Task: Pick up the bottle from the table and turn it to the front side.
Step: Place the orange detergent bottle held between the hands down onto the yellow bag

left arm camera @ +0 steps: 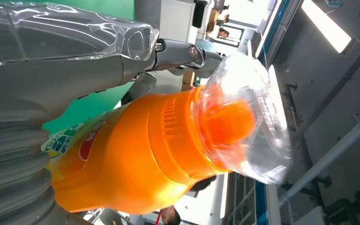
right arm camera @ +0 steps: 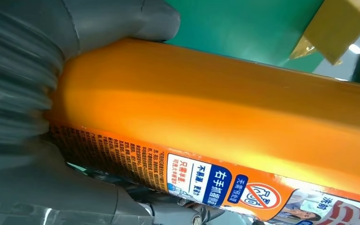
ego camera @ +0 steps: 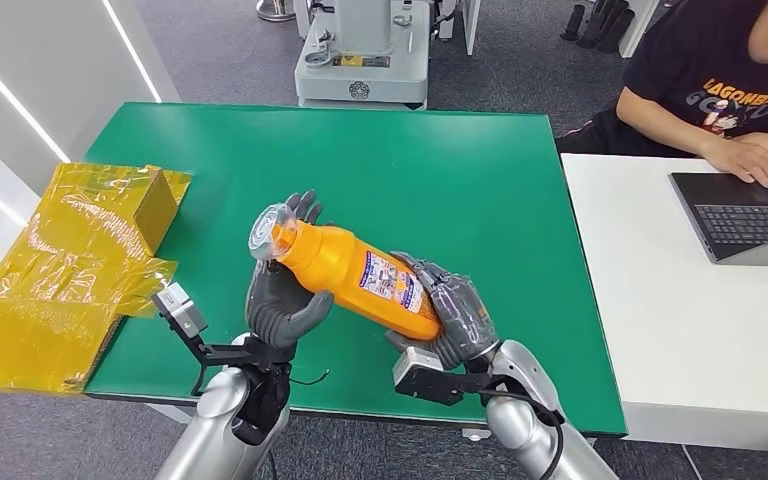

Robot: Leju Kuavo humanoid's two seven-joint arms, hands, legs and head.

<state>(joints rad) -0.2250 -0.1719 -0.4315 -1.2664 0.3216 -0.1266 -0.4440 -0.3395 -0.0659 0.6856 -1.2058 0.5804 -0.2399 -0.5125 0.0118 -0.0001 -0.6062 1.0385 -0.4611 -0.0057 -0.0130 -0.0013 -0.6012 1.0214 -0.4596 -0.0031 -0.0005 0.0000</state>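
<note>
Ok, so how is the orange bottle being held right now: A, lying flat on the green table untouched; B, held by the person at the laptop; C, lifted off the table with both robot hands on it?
C: the orange bottle is tilted above the green table, with the left robot hand at its cap end and the right robot hand gripping its base.

The orange bottle [ego camera: 355,278] with a clear cap is lying tilted above the green table [ego camera: 480,190], its printed label facing up.

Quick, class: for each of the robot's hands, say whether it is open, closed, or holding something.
Left hand: holding the orange bottle near its capped neck.
Right hand: holding the same bottle at its base end.
</note>
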